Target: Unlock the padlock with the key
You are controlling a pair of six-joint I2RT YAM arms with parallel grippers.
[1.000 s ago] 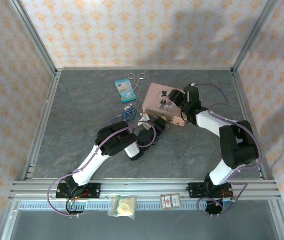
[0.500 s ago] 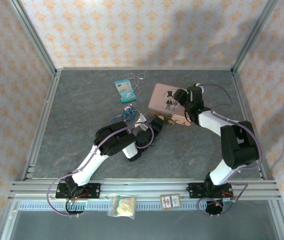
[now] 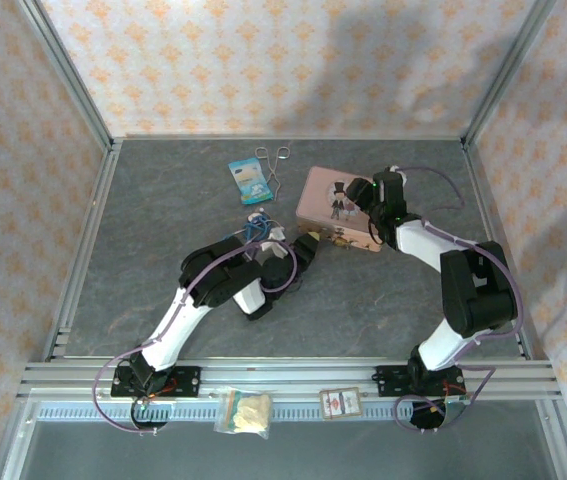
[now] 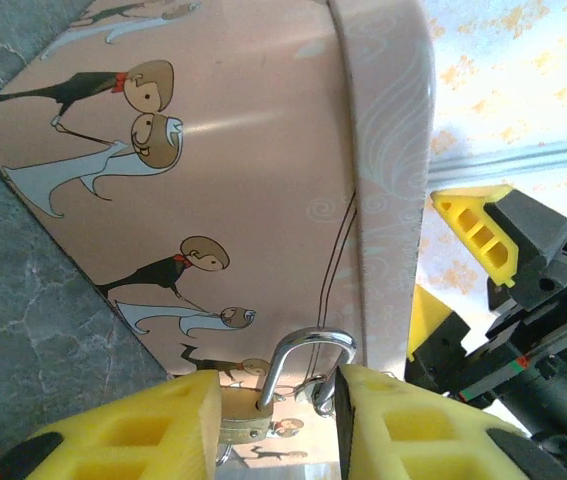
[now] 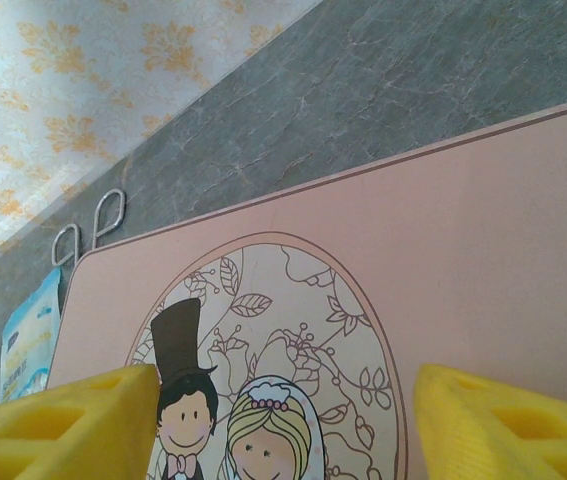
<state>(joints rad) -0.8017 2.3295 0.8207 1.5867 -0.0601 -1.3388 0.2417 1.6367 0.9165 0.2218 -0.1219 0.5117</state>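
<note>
The brass padlock hangs by its silver shackle from a small ring on the front side of the pink tin. My left gripper is part open, just clear of the padlock, which shows between its yellow pads. From above, the left gripper is just left of the padlock at the near side of the tin. My right gripper stands open over the tin's lid, its fingers either side of the cartoon couple; from above it is on the tin's right part. No key is visible.
A blue packet and metal forceps lie left of the tin. A blue cord bundle sits by the left wrist. A plastic bag and a card lie on the front rail. Walls close in left, back and right.
The pink tin slid slightly back and right within the last second. The left arm's elbow swung left while its gripper opened a little and drew back left from the padlock. The right gripper shifted with the tin.
</note>
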